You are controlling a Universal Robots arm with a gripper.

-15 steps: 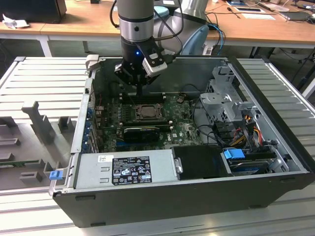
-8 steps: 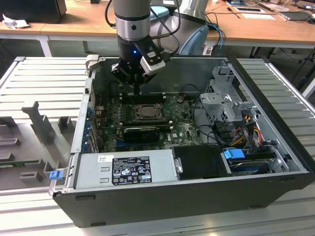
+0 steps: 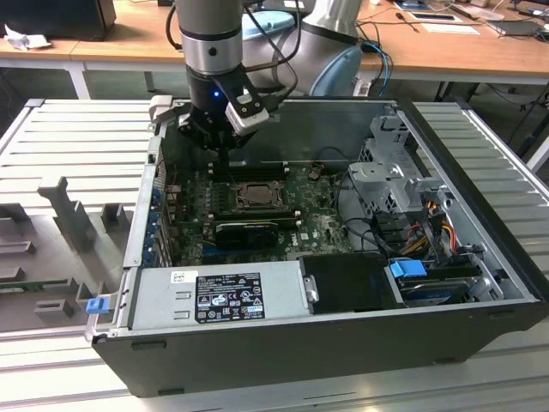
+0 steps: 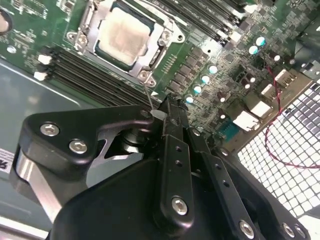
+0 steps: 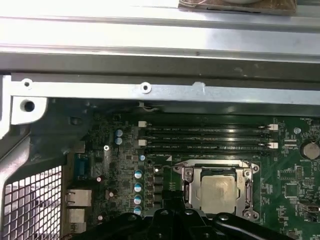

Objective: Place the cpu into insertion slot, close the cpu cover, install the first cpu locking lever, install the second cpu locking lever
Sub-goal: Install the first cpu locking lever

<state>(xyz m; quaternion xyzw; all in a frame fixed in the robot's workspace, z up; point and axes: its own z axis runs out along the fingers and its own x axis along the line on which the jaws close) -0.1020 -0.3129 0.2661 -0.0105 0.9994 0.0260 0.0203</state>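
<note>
Since the gripper, fingers together, meets the lever beside the seated chip, steady square pushing seems advisable.

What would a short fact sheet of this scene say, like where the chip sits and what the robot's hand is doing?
setting: open computer case, motherboard exposed
cpu: seated on the motherboard, pale top showing
cpu cover: down around the cpu, which shows through its window
hand: shut, low over the board beside the cpu cover
nearest thing: thin lever rod, its end at the hand's tip; whether the hand grips it cannot be told
</note>
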